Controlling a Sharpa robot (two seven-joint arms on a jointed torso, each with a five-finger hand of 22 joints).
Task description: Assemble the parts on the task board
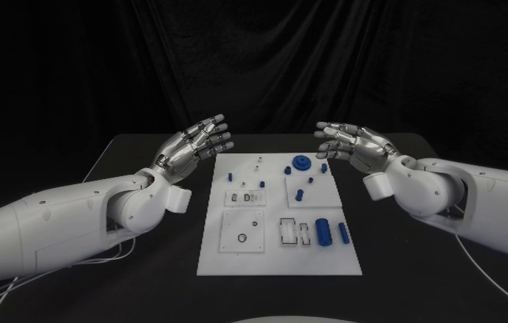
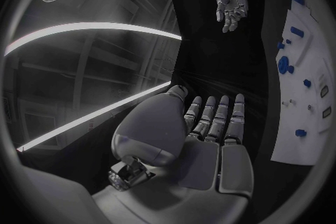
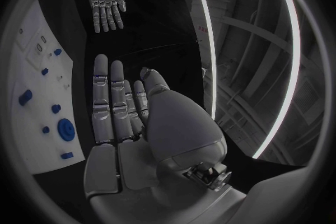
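Observation:
The white task board (image 1: 275,260) lies in the middle of the black table. On its far half sit a blue gear (image 1: 301,164) and a few small blue pieces (image 1: 299,194); two blue cylinders (image 1: 323,231) lie on its near right. My left hand (image 1: 196,147) hovers open beside the board's far left corner, fingers spread and holding nothing. My right hand (image 1: 354,147) hovers open by the far right corner, also without a part. In the left wrist view my left hand (image 2: 210,129) has straight fingers, with the board (image 2: 294,151) alongside. My right hand (image 3: 126,117) looks the same in the right wrist view.
Black table surface (image 1: 138,154) surrounds the board on all sides, with a dark curtain behind it. Clear rectangular fixtures (image 1: 247,197) stand just right of the board's middle. Each wrist view shows the opposite hand: the right hand (image 2: 231,5), the left hand (image 3: 106,3).

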